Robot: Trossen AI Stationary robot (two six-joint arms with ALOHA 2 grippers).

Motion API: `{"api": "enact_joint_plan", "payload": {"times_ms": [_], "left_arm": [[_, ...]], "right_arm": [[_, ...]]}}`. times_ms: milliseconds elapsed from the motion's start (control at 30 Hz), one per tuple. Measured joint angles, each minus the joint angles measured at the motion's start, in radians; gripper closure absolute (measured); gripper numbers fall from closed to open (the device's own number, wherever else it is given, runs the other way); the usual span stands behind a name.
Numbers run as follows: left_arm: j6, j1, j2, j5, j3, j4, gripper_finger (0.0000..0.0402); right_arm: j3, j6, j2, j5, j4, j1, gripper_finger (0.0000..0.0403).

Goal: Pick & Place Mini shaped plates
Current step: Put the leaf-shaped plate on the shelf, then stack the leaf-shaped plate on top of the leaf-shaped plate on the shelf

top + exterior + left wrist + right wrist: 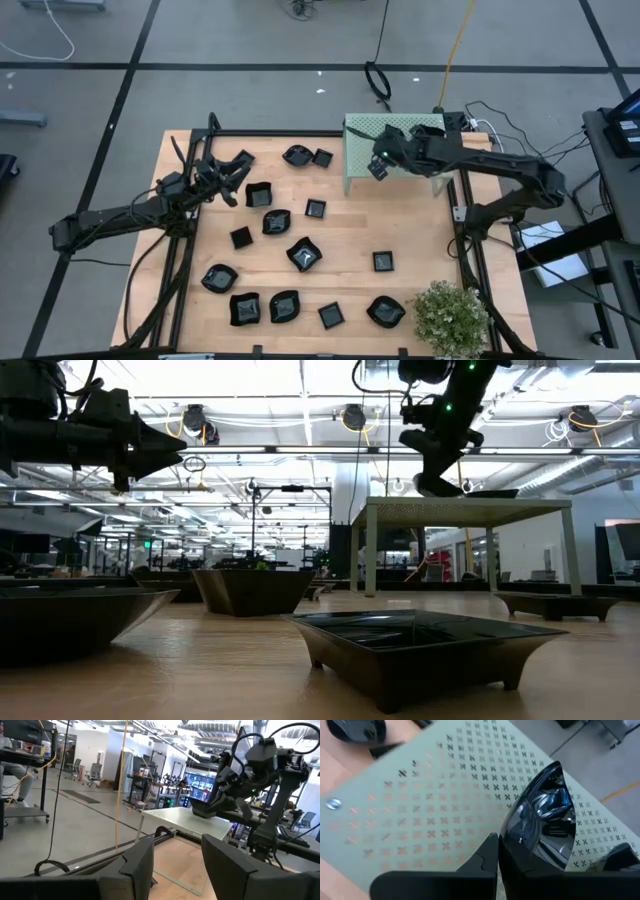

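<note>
Right wrist view: right end effector (496,851) pinches mini plate (542,815) above green box (420,805).

- Light wooden tabletop (420,240) inside a thin dark frame — it fills the middle of the high view.
- Pale green perforated metal stand (362,150) on 4 legs, near the table's far edge; its flat top is punched with small cross-shaped holes (445,795).
- Small green leafy plant (452,315), bushy, at the table's near right corner.
- Yellow cable (455,45) hanging down beyond the table.
- Black cable loop (378,80) lying on the floor — just behind the stand.
- Person seated at a desk (15,770), far off in the room.
</note>
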Motion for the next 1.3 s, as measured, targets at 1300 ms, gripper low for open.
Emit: {"api": "enact_joint_plan", "payload": {"times_ms": [1300], "left_arm": [[0.0, 0.0, 0.0, 0.0, 0.0, 0.0, 0.0231]], "right_arm": [[0.001, 0.056, -0.193, -0.817, 0.079, 0.208, 0.0269]]}}
